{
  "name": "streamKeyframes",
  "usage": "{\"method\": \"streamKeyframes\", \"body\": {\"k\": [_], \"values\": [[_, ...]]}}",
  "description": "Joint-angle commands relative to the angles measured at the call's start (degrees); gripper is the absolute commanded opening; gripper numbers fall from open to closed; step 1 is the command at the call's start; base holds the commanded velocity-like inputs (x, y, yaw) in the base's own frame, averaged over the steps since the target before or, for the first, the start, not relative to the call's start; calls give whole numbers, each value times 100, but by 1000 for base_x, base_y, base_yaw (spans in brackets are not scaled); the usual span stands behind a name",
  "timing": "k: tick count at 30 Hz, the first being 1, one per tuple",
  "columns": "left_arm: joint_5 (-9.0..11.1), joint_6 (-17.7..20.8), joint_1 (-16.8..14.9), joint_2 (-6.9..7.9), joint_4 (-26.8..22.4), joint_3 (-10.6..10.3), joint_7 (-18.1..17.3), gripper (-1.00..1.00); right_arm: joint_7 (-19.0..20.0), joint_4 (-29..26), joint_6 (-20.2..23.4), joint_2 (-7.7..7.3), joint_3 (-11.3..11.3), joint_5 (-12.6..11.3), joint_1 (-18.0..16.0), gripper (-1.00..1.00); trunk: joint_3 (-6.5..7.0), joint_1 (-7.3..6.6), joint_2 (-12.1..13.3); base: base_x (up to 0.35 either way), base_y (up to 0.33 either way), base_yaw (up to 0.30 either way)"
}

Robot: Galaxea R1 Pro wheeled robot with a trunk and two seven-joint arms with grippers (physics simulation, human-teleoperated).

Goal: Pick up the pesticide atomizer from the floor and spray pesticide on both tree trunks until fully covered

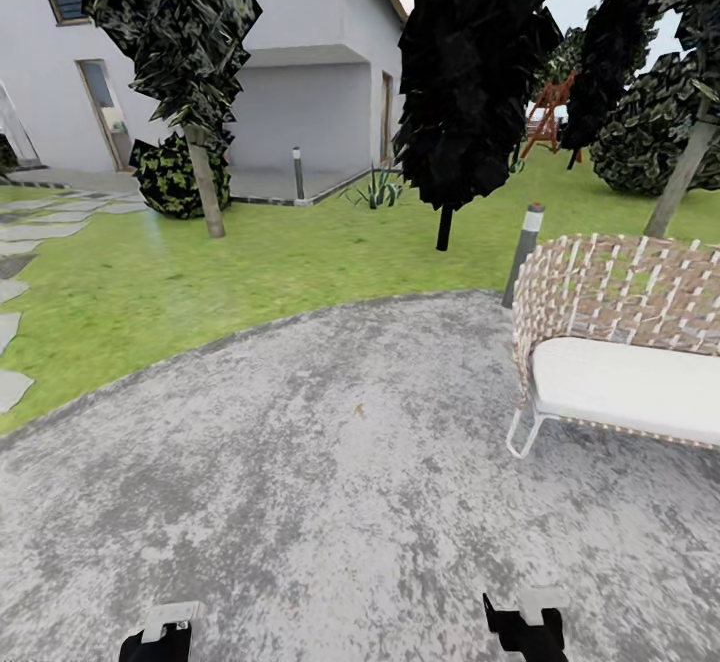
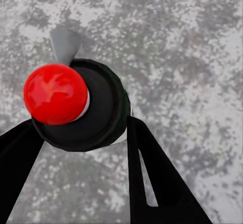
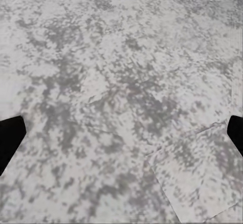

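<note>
Your left gripper (image 2: 81,133) points down at the grey mottled concrete floor (image 2: 192,57), its black fingers (image 2: 152,173) clamped on the dark red-topped pesticide atomizer (image 2: 76,107) between them. Your right gripper (image 3: 121,133) also hangs facing the floor, fingers spread wide with nothing between them.

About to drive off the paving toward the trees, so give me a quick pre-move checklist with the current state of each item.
1. Pesticide atomizer in the left gripper: ok, both fingers flank its body.
2. Right gripper free: ok, fingers wide apart over bare floor.
3. Nearest tree trunk in sight: ok, across the lawn, ahead left.
4. Second trunk: ok, far right, behind the wicker bench.
5. Nozzle direction: toward the top of the left wrist view.
6. Path to left trunk: ok, open grass.
</note>
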Motion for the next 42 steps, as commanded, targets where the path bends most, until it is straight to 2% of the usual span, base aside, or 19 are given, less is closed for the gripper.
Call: {"method": "streamKeyframes", "body": {"k": [1, 18, 38, 42], "values": [[17, -20, -5, -2, 7, 8, 1, -100, -2, 4, -17, -2, 2, 9, -2, 100, -7, 2, -2, 312, 69, 279], [23, -19, -5, 7, 7, 18, 10, -100, -2, 4, -17, -2, 2, 7, -2, 100, -40, 2, -2, 316, 142, 279], [16, -20, -5, 16, 7, 18, 10, -100, -2, 5, -17, -2, 2, 14, -2, 100, -80, 2, -2, 257, 243, 279], [15, -20, -5, 16, 7, 188, 10, -100, -2, 5, -17, -2, 2, 14, -2, 100, -88, 2, -2, 239, 257, 279]]}}
